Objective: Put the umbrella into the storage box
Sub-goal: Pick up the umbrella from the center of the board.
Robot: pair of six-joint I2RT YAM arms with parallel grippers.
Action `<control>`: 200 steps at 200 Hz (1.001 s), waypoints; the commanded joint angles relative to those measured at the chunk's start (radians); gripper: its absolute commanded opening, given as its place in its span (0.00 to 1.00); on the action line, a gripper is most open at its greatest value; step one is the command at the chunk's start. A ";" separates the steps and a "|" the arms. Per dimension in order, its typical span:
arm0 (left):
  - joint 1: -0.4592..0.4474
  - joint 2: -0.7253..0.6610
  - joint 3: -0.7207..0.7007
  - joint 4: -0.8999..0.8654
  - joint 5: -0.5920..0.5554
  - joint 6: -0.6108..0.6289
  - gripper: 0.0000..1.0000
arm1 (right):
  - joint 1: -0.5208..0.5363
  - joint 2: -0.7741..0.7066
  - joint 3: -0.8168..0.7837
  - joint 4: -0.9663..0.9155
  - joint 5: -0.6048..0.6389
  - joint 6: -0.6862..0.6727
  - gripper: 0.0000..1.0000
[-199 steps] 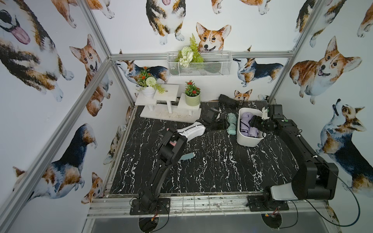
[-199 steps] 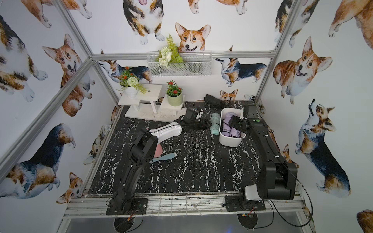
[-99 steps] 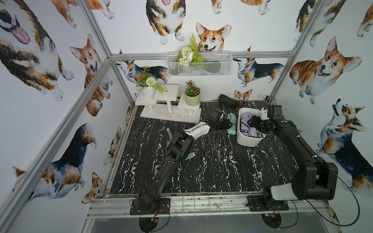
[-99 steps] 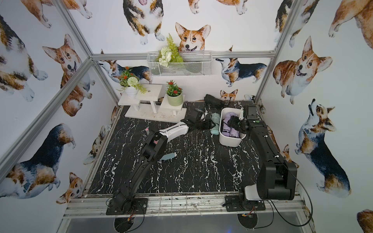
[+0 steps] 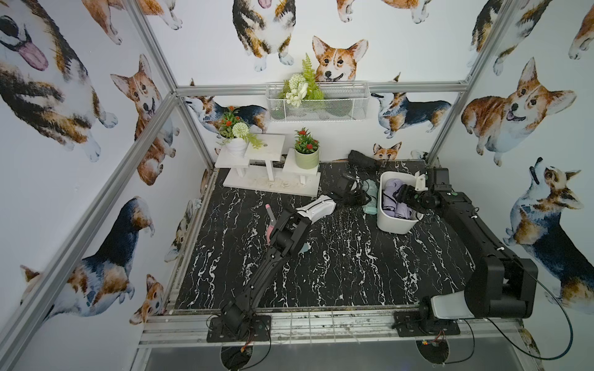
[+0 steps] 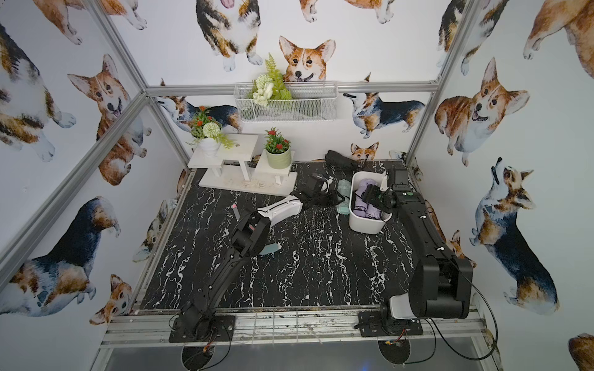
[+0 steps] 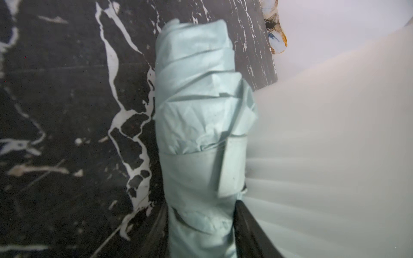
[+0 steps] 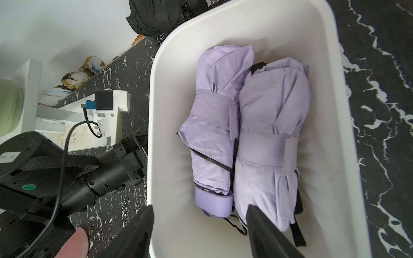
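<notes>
Stretching forward, left gripper (image 7: 202, 203) clamps the mint umbrella (image 7: 196, 100) beside the storage box (image 5: 395, 226); right gripper (image 8: 201, 207) gapes above.

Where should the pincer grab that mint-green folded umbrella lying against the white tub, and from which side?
Probably across its rolled middle, by the strap, from above. The mint umbrella lies flat along the storage box wall, so sideways is blocked; from above one jaw fits beside the wall, one on the open table side. The left pincer straddles it so.
</notes>
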 commanded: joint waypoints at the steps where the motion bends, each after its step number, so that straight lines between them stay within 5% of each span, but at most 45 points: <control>1: 0.000 0.007 0.005 -0.014 0.001 -0.006 0.18 | 0.000 -0.004 -0.004 0.025 -0.012 -0.001 0.71; 29: 0.004 -0.008 -0.015 0.008 0.001 -0.011 0.00 | -0.001 -0.007 -0.001 0.014 -0.014 -0.007 0.71; 97: 0.042 -0.292 -0.411 0.170 -0.052 0.019 0.00 | -0.002 -0.047 -0.014 -0.014 -0.044 -0.012 0.70; 200: 0.062 -0.811 -0.922 0.258 -0.144 0.139 0.00 | 0.073 -0.120 -0.160 0.211 -0.327 0.079 0.74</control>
